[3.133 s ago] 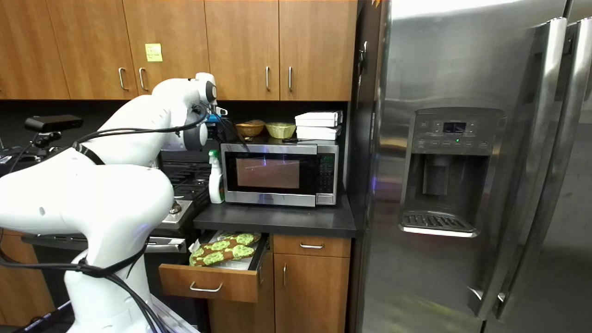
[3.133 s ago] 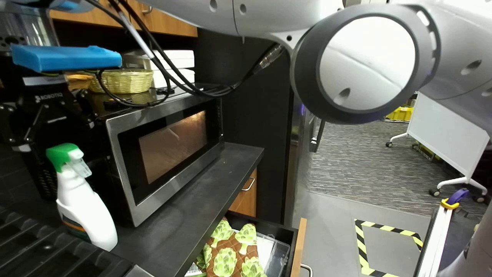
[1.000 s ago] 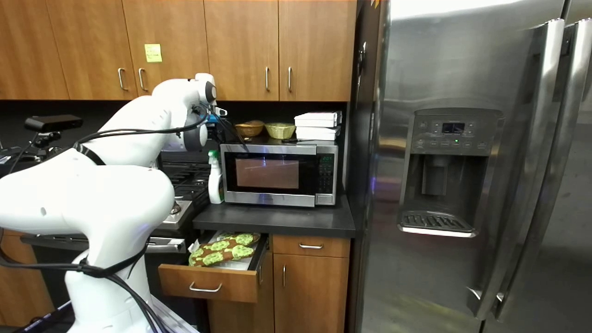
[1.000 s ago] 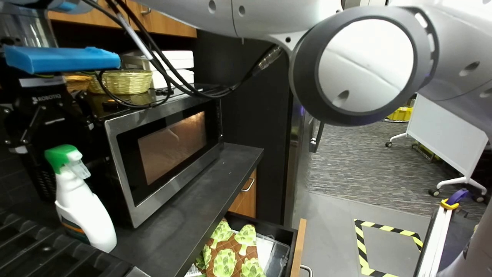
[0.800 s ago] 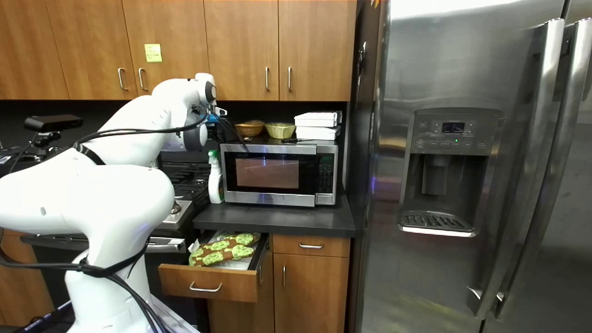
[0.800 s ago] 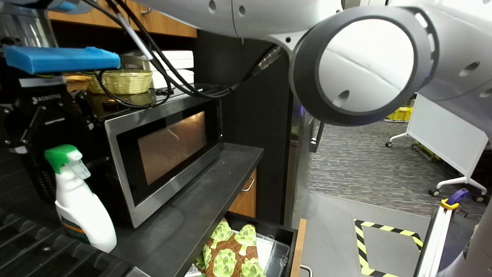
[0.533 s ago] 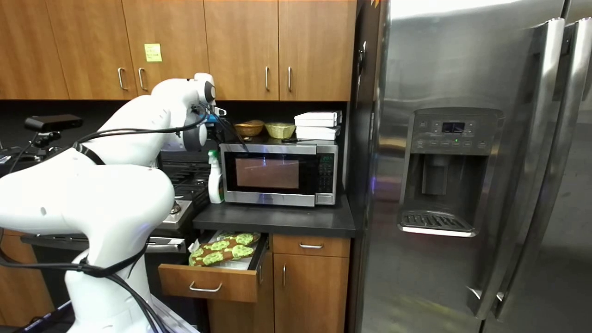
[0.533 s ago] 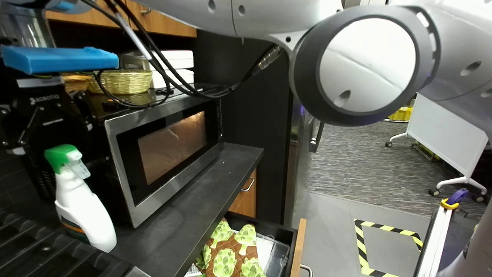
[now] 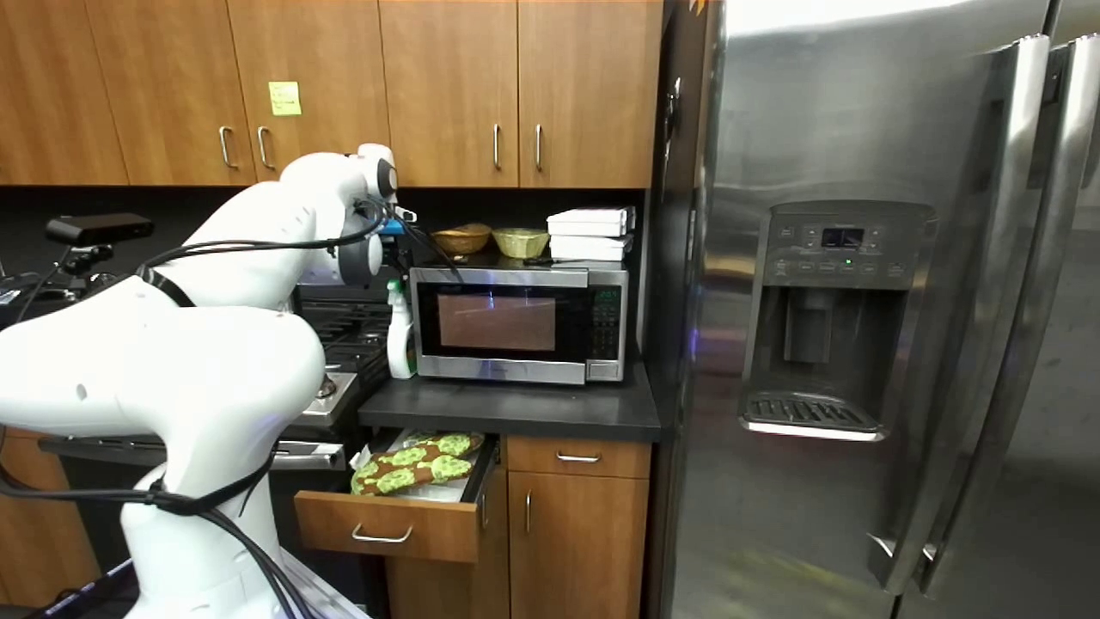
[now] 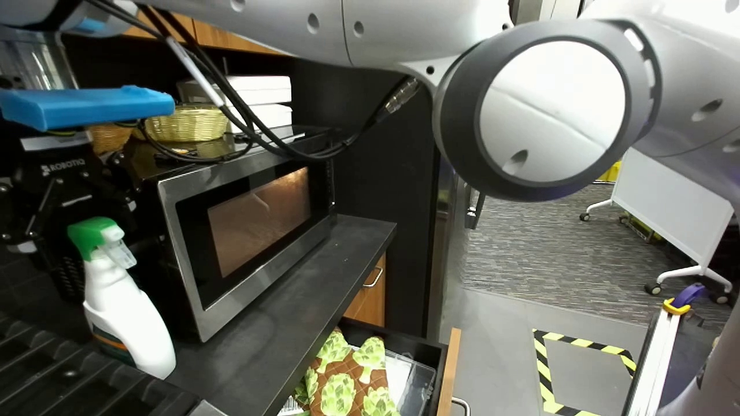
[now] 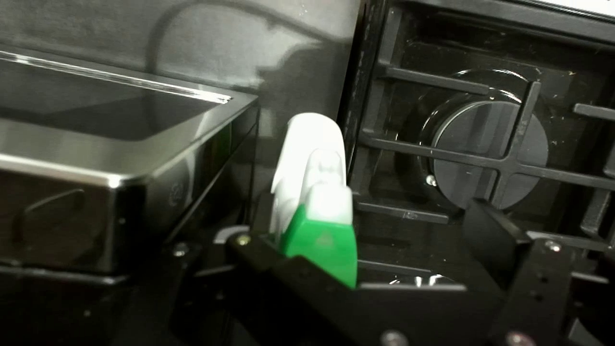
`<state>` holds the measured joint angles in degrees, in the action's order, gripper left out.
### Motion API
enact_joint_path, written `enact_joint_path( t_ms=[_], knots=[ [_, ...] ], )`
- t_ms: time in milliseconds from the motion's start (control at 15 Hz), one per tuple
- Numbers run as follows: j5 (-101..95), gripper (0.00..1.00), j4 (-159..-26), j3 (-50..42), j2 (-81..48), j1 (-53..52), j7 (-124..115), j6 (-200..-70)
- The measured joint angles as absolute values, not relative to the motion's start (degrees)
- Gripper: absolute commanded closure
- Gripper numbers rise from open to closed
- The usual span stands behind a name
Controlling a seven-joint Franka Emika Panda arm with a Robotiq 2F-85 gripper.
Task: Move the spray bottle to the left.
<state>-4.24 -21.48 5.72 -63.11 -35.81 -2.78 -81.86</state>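
The spray bottle [image 10: 124, 315] stands upright on the table [image 9: 516, 402], between the microwave [image 9: 497, 320] and the gas stove [image 11: 507, 162]. The 2 fingers [image 11: 497, 242] are spread wide and hold nothing; in the wrist view the bottle's green head shows between them, nearer the finger on the microwave side; whether they touch, I cannot tell. Below the table, 1 drawer [image 9: 438, 526] is pulled out.
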Motion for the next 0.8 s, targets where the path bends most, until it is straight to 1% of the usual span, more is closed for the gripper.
enact_joint_path(
  t_ms=[800],
  knots=[
    [-4.3, 0.0, -21.5, 5.4, -63.6, -35.9, -1.8, -81.5]
  ],
)
